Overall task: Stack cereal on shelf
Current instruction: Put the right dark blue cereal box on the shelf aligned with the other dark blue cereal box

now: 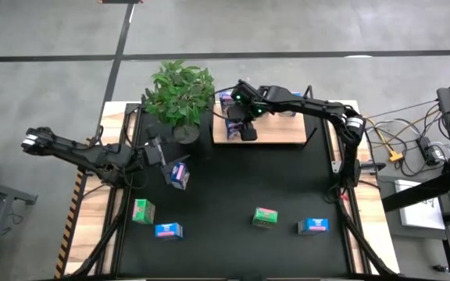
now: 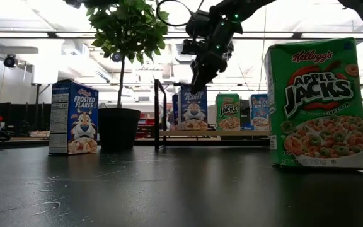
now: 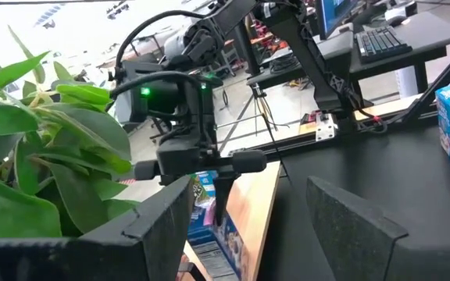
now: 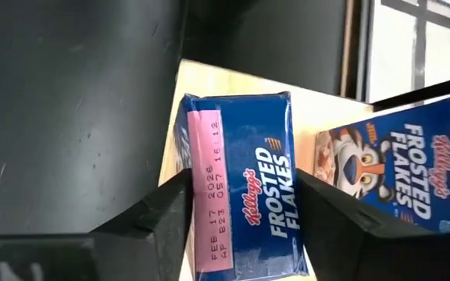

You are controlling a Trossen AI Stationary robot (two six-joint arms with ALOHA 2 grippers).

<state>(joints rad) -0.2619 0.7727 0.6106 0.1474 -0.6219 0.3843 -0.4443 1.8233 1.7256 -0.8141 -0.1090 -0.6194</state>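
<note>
Two Frosted Flakes boxes point(image 4: 244, 183) sit on the shelf point(image 1: 287, 129); your right gripper point(image 4: 241, 211) straddles one, fingers against both its sides, gripping it; let go, then lift straight clear.

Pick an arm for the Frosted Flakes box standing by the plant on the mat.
Left. Its gripper hovers open beside the plant, with that box just in front. The right gripper is over the shelf, its fingers straddling another Frosted Flakes box.
</note>
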